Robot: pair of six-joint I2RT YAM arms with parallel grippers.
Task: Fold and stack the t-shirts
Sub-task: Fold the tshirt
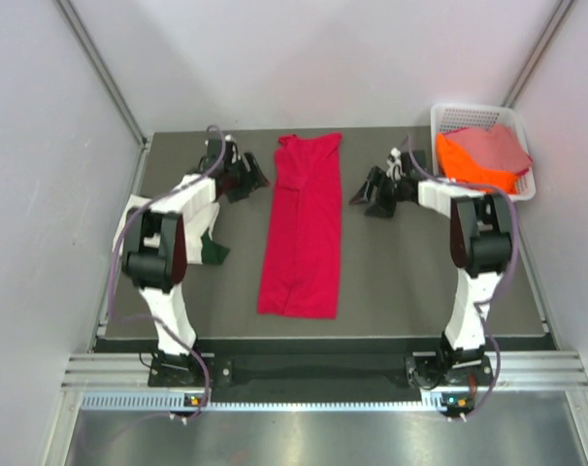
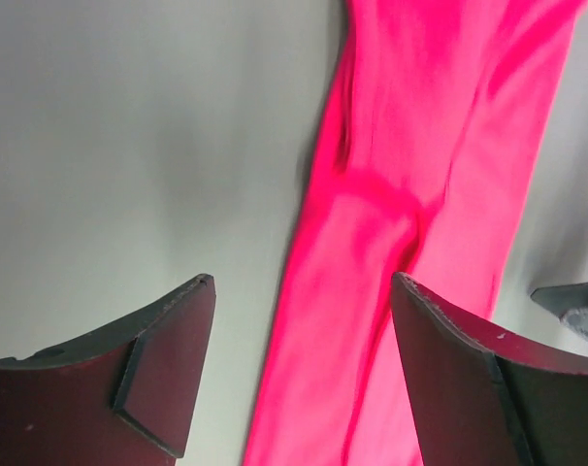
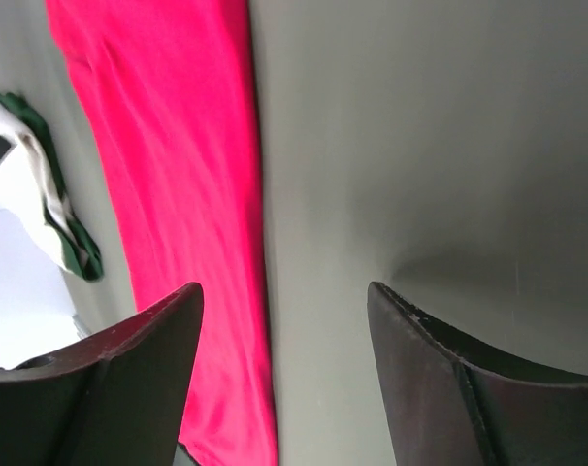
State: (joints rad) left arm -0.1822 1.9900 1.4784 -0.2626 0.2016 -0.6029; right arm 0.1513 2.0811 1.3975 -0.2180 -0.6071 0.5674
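Crimson tee [image 1: 301,228] lies in a narrow strip on the desk [image 1: 410,282], left gripper [image 1: 244,175] and right gripper [image 1: 372,197] both open and empty beside it, probably prepping the crosswise fold.

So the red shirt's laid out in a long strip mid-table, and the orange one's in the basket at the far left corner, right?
No, the basket with the orange shirt is at the far right corner, as the top view shows. The red shirt is a long strip mid-table.
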